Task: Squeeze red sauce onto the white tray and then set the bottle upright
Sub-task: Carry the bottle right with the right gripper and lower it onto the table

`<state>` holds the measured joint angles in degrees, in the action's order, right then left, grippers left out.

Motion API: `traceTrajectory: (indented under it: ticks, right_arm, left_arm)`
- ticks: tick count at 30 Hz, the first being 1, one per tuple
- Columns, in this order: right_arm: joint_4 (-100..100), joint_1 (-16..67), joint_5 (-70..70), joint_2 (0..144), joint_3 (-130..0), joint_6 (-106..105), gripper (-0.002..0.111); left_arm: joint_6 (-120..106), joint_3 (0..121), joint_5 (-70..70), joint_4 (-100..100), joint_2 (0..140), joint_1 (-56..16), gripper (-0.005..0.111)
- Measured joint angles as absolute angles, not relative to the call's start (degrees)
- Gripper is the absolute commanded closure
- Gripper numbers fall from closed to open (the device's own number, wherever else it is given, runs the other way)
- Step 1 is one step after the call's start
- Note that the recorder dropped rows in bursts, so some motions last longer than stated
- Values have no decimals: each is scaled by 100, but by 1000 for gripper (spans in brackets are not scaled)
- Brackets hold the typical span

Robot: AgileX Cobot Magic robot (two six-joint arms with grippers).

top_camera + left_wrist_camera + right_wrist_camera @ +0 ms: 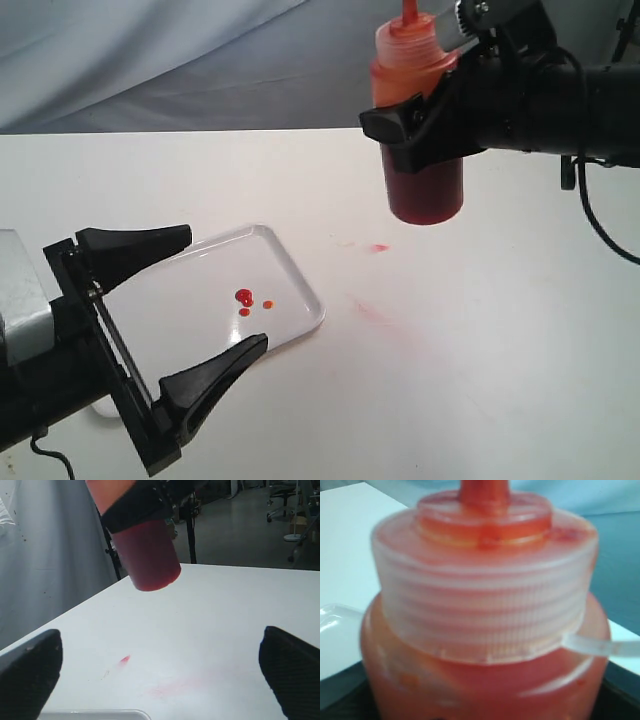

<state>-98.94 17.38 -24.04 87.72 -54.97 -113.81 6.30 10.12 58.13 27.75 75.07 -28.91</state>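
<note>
Bottle (426, 195) upright, clamped in right hand (412, 128), left hand (223, 290) open, red sauce (244, 297) on white tray (292, 268), exterior view only

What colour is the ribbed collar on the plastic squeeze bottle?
Ribbed collar: cloudy translucent white, clearest in right wrist view.

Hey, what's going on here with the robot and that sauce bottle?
The right gripper is clamped around the squeeze bottle and holds it in the air, nozzle up, over the table to the right of the white tray. A few small drops of red sauce lie on the tray. The left gripper is open and empty near the tray. A pinkish smear marks the table between tray and bottle. The bottle is not yet set down.
</note>
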Motion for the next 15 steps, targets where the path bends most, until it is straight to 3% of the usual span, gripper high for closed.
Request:
traceTrajectory:
  ticks: [4, 15]
  right_arm:
    - [-9873, 1436, -3157, 9714, -5641, -11749, 108]
    - [-9860, 1124, -3652, 11595, -7131, -12213, 108]
  left_arm:
    - [585, 1012, 5813, 2775, 7507, -2891, 7]
    - [542, 1012, 5813, 2775, 7507, -2891, 7]
